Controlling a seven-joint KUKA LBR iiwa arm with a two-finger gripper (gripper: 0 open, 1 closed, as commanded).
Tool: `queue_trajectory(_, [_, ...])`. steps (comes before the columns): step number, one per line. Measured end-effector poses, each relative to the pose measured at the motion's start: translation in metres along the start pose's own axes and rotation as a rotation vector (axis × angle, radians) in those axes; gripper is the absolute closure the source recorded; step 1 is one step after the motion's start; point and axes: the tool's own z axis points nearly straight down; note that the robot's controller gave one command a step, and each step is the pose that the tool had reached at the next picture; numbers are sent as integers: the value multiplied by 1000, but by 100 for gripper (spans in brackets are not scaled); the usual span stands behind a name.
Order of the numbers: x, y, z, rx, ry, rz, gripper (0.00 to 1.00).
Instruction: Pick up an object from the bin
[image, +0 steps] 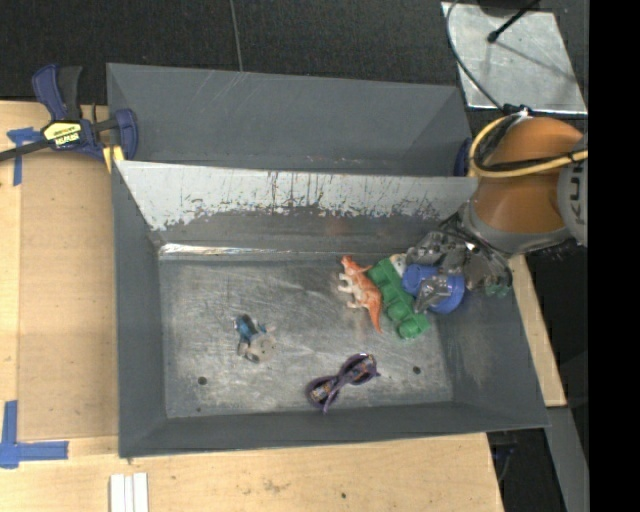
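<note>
The arm enters at the bin's (140, 300) 3 o'clock edge, its wrist under a rounded orange cover (515, 195), and slants down and leftward to the floor. The gripper (437, 284) sits low at about 2 o'clock on the floor, right over a round blue plastic piece (448, 298) in the corner by the right wall. Whether the hand is spread, narrow or gripping that piece cannot be told. Touching the blue piece on its 9 o'clock side is a knobbly green plastic toy (395, 297), with an orange-and-white toy figure (362, 288) against it. A pair of purple-framed sunglasses lies at 5 o'clock and a small blue-and-grey trinket (252, 337) at 9 o'clock, both well apart from the gripper.
</note>
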Motion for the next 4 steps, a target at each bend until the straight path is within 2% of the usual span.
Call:
queue_trajectory(1, [0,0,0,0,0,0,100])
queue_trajectory(2, [-9,30,-26,-2,29,4,100])
queue_trajectory(3, [19,-6,-90,-7,35,4,100])
queue_trajectory(4, [19,-21,-112,2,26,9,100])
